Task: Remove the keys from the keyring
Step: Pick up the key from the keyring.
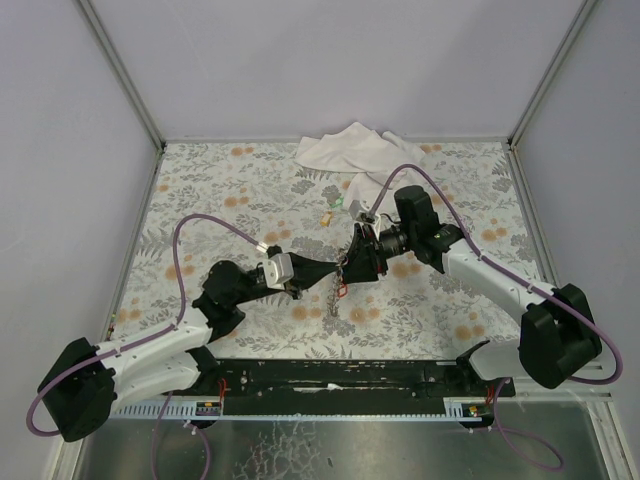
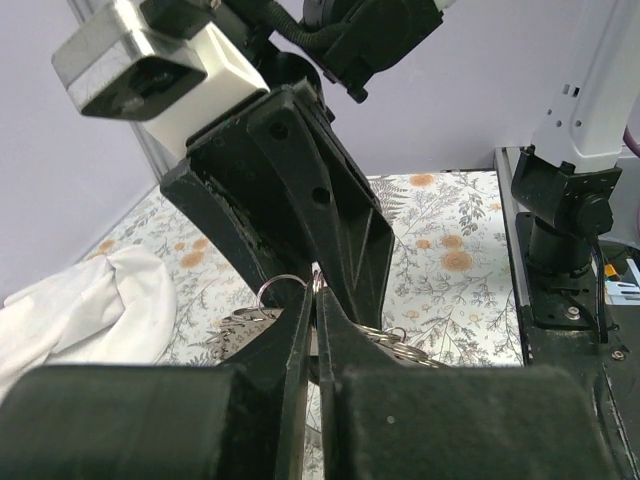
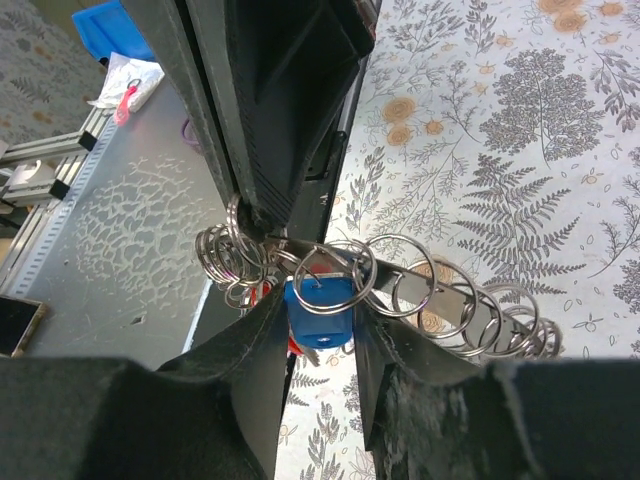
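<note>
Blue key — btwn R claw tips

The cloth is laid at the far edge of the table, right of centre. Mid-table the left gripper and the right gripper are brought tip to tip, the left one from the left, the right one from the right and slightly behind. The chain is pinched by the left gripper and hung from the meeting point toward the near edge. A key on the chain is clasped in the right gripper. A second key is laid on the table behind the grippers, before the cloth
</note>
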`<state>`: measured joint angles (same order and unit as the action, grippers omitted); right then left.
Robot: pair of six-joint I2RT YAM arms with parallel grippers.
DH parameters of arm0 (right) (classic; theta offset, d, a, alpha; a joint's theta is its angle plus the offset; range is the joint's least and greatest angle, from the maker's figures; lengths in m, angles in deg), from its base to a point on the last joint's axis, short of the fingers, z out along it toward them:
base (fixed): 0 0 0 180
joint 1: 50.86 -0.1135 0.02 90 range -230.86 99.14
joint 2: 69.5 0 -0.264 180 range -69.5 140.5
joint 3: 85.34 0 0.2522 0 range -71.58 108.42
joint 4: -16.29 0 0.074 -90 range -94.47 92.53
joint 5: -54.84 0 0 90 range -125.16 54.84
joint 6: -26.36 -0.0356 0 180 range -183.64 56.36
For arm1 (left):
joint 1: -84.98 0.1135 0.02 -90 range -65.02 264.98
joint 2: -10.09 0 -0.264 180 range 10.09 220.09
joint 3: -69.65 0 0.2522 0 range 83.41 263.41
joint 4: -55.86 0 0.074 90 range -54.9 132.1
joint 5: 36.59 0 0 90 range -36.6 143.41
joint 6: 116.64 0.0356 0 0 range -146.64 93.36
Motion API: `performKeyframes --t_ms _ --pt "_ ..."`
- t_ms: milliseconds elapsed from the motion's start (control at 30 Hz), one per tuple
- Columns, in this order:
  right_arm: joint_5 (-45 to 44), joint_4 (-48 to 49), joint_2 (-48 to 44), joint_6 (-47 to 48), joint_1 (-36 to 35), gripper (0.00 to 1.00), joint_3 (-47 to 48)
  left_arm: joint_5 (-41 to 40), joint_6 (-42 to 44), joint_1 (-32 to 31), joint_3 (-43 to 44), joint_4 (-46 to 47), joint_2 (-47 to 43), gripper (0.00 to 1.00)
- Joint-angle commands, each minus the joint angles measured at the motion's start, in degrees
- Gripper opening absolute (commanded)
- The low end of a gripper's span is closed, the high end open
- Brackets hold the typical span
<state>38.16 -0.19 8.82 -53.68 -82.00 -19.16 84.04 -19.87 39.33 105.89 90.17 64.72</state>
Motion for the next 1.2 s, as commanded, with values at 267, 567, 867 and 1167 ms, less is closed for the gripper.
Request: performKeyframes --t_ms 267,567,867,1167 --pt "-0.8 -0.2 -2.6 0.0 -0.6 0.16 1.7 -6.5 -2.1 0.2 -2.5 6.4 -1.9 0.0" --pt "-4.8 -12.0 -2.7 11.6 -0.6 0.06 5.5 -10.1 1.6 0.1 -2.5 -1.3 -5.9 0.0" --pt "-5.4 -12.6 -2.5 11.4 -0.6 0.0 6.0 -11.2 1.8 0.2 -0.2 -5.2 -4.5 0.0" --pt "-6.6 -12.9 -2.2 10.6 -0.6 0.0 6.5 -13.7 1.4 -0.4 1.4 -6.9 -2.3 0.0"
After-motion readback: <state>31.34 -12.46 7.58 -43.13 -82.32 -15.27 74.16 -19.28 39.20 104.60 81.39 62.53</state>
